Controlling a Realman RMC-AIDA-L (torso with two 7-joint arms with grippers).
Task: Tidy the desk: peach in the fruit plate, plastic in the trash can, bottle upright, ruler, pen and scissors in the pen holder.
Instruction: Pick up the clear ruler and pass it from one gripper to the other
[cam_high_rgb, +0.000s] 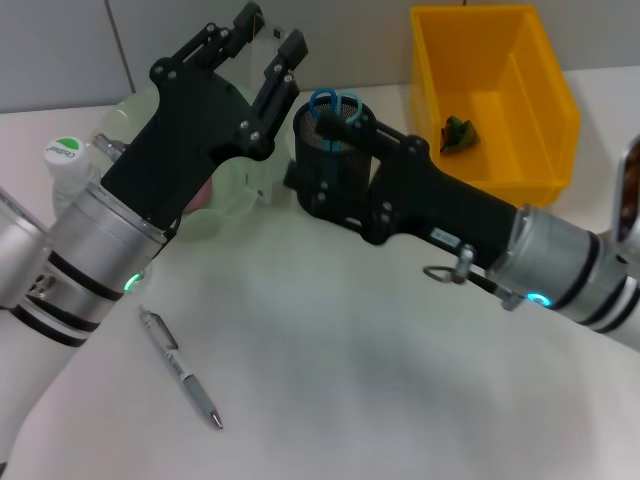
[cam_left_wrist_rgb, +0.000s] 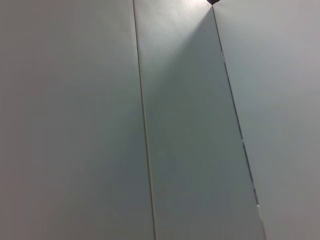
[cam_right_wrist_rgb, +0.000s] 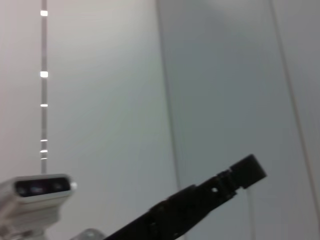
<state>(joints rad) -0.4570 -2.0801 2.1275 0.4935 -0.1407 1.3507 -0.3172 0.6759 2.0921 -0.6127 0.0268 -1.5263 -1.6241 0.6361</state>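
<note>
My left gripper (cam_high_rgb: 270, 32) is raised high over the back left of the desk, holding the clear ruler. Behind its arm lies the pale green fruit plate (cam_high_rgb: 232, 195), with a pinkish peach (cam_high_rgb: 201, 195) mostly hidden in it. My right gripper (cam_high_rgb: 338, 135) reaches from the right to the black mesh pen holder (cam_high_rgb: 312, 140), where the blue scissors handles (cam_high_rgb: 335, 100) stick up. The pen (cam_high_rgb: 181, 369) lies on the desk at the front left. The bottle (cam_high_rgb: 64, 160) with a green cap stands upright at far left. The plastic (cam_high_rgb: 458, 133) lies in the yellow trash can (cam_high_rgb: 535, 110).
Both wrist views show only grey wall panels; a black bar (cam_right_wrist_rgb: 200, 205) and a white camera unit (cam_right_wrist_rgb: 37, 192) cross the right wrist view. The white desk (cam_high_rgb: 340, 380) stretches in front of both arms.
</note>
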